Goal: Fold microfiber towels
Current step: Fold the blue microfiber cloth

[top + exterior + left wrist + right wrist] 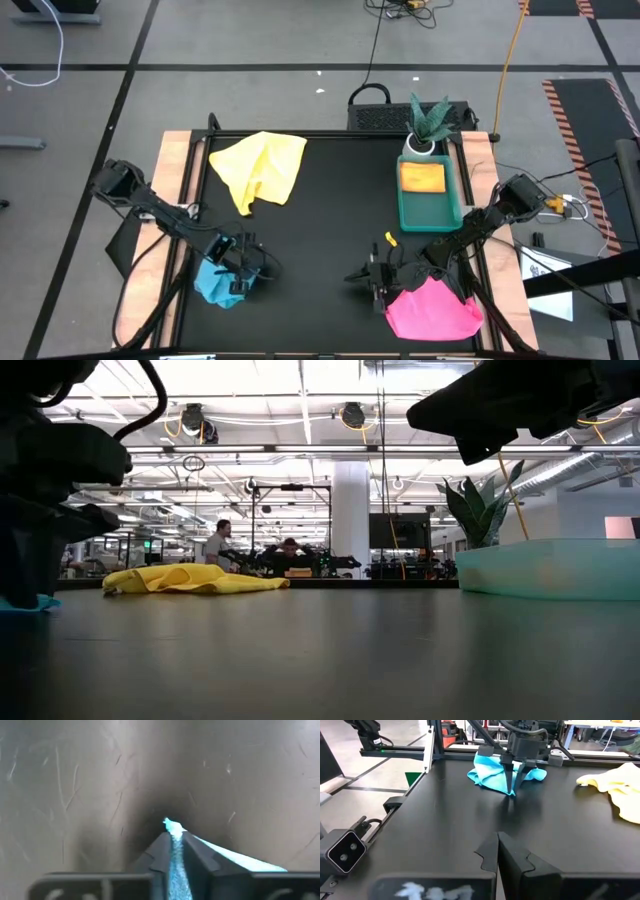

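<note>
One blue towel (492,772) corner (left tool (174,847)-pinched)

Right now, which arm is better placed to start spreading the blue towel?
Left. The left gripper is already shut on a corner of the blue towel. The right gripper is shut and empty beside the pink towel.

Both arms matte black, slim jointed links, black cables trailing along them. Left gripper (514,767): boxy dark head, two tapering notched fingers (161,854) (greyish up close). Right gripper (501,851): same stepped dark fingers, pale smudged marking on its base.
</note>
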`<state>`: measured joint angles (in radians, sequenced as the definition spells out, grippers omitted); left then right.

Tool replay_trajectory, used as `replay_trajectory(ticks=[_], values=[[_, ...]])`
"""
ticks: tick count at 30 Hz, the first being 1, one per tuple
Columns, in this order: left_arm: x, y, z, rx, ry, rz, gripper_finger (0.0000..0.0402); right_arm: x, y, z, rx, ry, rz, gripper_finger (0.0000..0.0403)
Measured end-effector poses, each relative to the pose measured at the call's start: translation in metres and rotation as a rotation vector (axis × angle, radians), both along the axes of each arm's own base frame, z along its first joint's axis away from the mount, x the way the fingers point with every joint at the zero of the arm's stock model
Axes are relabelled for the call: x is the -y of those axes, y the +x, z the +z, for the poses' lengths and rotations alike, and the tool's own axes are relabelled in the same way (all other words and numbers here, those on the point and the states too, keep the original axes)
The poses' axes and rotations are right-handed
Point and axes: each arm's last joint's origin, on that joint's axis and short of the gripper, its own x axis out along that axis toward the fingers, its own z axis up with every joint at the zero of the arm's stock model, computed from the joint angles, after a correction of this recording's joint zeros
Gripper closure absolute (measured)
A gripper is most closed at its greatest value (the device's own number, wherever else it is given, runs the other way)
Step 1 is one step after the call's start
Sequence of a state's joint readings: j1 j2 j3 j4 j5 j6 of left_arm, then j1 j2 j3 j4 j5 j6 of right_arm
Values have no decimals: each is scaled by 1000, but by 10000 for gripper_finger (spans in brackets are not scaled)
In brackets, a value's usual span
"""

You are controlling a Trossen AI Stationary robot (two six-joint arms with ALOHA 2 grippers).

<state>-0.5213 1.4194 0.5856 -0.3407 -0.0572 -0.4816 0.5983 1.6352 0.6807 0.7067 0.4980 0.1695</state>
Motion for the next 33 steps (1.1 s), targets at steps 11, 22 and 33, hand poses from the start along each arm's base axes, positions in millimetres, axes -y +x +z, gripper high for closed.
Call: replay_trajectory(ticks=[11,22,33], values=[[24,57,113,395,156,-15,396,0,0,0,0,1,0,403],[31,54,251,740,744,171,393,-10,-7,-1,-7,-5,39,403],[21,58,178,515,595,46,388,-14,-10,-1,-12,-4,55,403]])
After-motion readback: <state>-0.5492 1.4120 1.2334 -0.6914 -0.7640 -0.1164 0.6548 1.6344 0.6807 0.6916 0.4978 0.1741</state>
